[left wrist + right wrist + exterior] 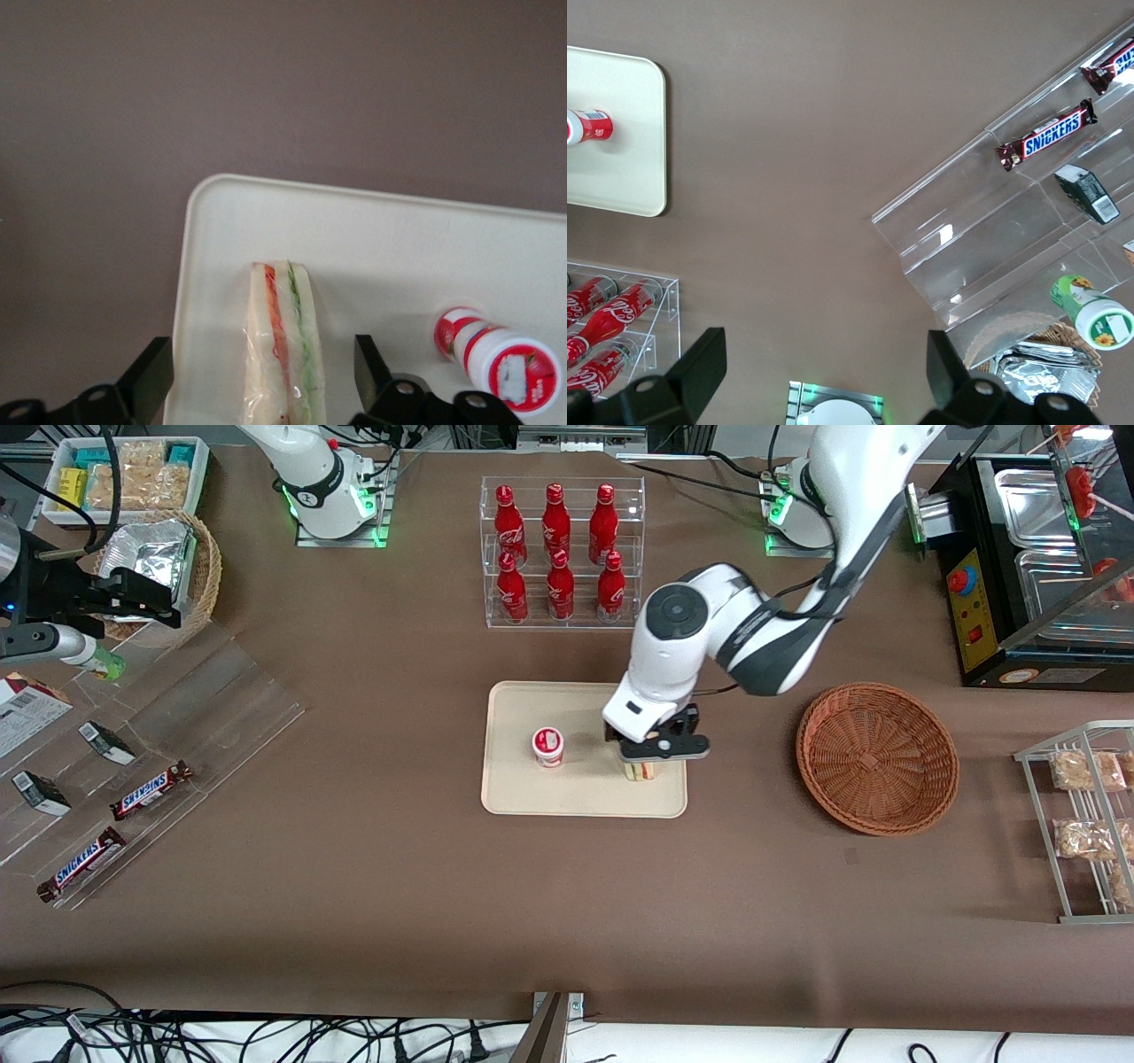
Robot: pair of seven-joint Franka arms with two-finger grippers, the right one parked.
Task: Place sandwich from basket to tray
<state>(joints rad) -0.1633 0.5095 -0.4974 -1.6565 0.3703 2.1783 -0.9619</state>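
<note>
Front view: the hand [653, 757] sits well above the tray [532, 797], at its edge closest to the basket [877, 757], and mostly covers the sandwich [640, 771], so only a striped sliver pokes out under it.
Wrist view: way clearer, the sandwich [285, 345] stands on its edge on the tray [390, 239] between the two fingers [151, 381].
Hand: released, fingers spread with a gap on each side of the sandwich, not touching it as far as I can tell, though the tips run out of view.
Sandwich: on the tray, near the corner, directly under the hand.
Basket: nothing in it, on the worktop [567, 903] toward the working arm's end.
Yogurt cup [548, 746]: also on the tray, beside the sandwich.
</note>
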